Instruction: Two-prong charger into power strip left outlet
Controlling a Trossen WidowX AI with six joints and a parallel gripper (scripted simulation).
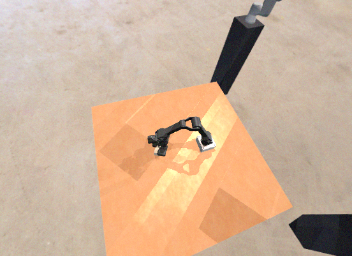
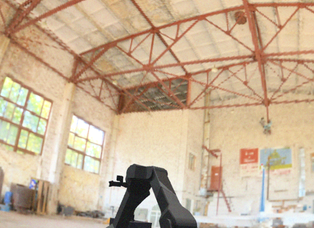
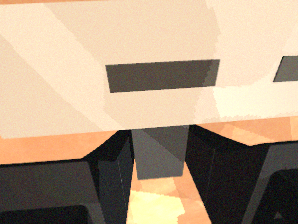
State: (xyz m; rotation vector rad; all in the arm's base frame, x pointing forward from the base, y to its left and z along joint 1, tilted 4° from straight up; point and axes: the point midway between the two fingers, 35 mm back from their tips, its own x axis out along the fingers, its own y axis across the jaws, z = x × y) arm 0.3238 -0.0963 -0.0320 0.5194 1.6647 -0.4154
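In the wrist view my gripper (image 3: 154,124) is shut on the grey charger (image 3: 159,152), which sits between the two dark fingers and reaches up to the lower edge of the cream power strip (image 3: 75,60). A dark slot (image 3: 162,75) of the strip lies just above the charger; part of a second slot (image 3: 287,68) shows at the right edge. The prongs are hidden. In the top view the gripper (image 1: 160,150) is low over the orange table (image 1: 127,209), and a small pale block, the power strip (image 1: 156,151), shows at its tip. The exterior view shows only the arm (image 2: 153,197).
The arm's base stands on a white plate (image 1: 206,146) right of the gripper. A dark post (image 1: 237,52) stands past the table's far corner. Another dark block (image 1: 325,232) lies off the near right corner.
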